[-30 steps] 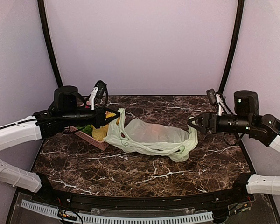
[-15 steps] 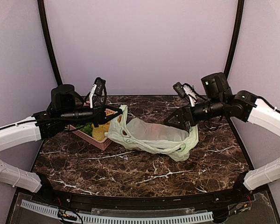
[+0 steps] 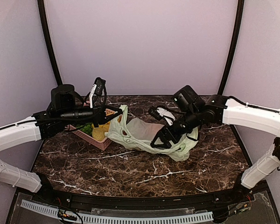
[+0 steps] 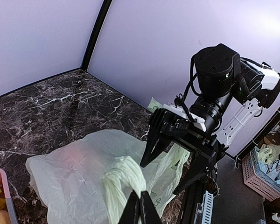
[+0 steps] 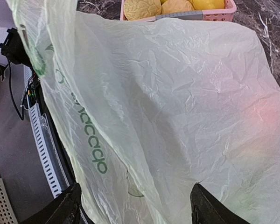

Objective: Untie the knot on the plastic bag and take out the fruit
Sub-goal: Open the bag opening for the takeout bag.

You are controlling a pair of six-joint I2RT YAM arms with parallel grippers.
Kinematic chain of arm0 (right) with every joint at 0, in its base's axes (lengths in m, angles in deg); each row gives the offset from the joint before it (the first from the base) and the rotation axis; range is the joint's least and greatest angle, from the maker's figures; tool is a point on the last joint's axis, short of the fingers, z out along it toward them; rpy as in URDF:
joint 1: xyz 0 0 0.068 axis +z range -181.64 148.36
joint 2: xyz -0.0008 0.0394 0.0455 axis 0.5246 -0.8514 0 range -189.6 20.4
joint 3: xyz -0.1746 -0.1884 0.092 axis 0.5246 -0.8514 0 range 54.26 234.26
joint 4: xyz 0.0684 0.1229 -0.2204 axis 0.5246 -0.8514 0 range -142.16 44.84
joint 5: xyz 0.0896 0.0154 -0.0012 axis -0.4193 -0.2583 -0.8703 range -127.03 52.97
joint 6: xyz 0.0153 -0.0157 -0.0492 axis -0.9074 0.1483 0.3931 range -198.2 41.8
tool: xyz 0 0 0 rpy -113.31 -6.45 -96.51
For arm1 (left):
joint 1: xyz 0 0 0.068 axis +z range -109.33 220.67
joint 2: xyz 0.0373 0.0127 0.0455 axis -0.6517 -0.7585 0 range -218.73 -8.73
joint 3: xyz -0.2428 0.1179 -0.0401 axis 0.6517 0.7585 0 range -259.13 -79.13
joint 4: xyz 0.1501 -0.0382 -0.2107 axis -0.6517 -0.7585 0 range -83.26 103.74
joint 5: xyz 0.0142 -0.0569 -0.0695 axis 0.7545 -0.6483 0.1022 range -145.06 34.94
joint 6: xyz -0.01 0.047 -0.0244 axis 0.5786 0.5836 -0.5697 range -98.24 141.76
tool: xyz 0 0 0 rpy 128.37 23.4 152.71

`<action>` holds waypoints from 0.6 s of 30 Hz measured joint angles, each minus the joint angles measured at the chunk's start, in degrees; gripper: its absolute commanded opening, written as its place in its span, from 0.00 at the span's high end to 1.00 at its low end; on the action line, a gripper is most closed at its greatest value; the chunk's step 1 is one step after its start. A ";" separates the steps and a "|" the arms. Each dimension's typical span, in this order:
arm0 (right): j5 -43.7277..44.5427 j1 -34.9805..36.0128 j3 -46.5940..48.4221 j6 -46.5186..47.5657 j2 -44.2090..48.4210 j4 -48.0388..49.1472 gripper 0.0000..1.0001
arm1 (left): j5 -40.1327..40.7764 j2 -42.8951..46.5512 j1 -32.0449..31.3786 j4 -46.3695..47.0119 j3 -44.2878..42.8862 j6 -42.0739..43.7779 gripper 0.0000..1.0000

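Pinching the twisted handle at the nine o'clock end of the plastic bag, my left pincer is clamped tight on it. My right pincer hangs spread wide over the bag's middle, gripping nothing. The fruit is inside, only a reddish glow through the film. Closing here, I risk catching loose film. Pulling then could tear the bag or drag it into the basket at nine o'clock.
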 measured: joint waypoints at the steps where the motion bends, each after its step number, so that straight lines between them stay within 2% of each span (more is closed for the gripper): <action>1: 0.44 0.20 0.09 0.31 -0.57 0.00 0.26 | 0.00 0.00 0.00 0.00 0.00 0.00 0.99; 9: 4.79 1.70 0.24 1.73 -3.15 -0.20 0.32 | -0.20 0.00 0.00 0.00 0.00 0.02 0.99; 12: 6.29 1.97 0.24 2.08 -3.87 -0.17 0.39 | -0.28 0.00 0.00 0.00 0.00 0.02 0.99; 15: 8.33 2.16 0.24 2.23 -4.31 0.20 0.50 | -0.35 0.00 0.00 0.00 0.00 0.02 0.99; 18: 11.28 2.25 0.24 1.92 -4.66 1.25 0.72 | -0.37 0.00 0.00 0.00 0.00 0.02 0.99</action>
